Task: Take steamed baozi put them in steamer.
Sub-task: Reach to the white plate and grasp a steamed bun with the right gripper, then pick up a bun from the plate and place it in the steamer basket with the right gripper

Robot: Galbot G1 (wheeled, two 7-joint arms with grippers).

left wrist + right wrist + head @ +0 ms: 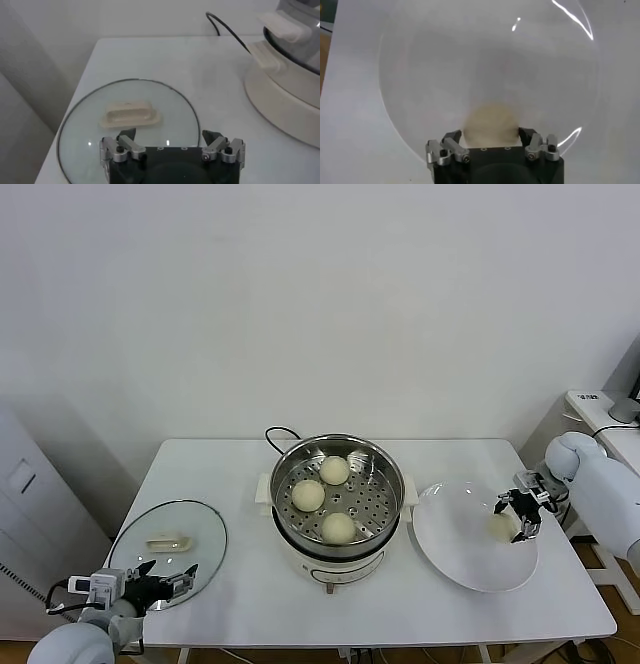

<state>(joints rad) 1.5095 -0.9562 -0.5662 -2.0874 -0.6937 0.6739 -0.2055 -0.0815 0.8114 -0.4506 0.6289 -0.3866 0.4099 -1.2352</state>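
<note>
Right gripper (490, 136) jaws closing around 1 baozi (490, 125) on white plate (450, 554), 3 baozi (308, 495) in steamer (385, 466), left gripper (168, 581) wide open, empty, over glass lid (200, 529).

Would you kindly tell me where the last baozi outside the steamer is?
In the head view, the fourth baozi sits on the white plate, right of the steamer, between the right claw's fingers.

Cream-white baozi (308, 495), shiny perforated steel steamer (385, 469), white plate (450, 539)

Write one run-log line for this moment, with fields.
right gripper: around last baozi on plate | steamer: three baozi inside | left gripper: open, over lid
</note>
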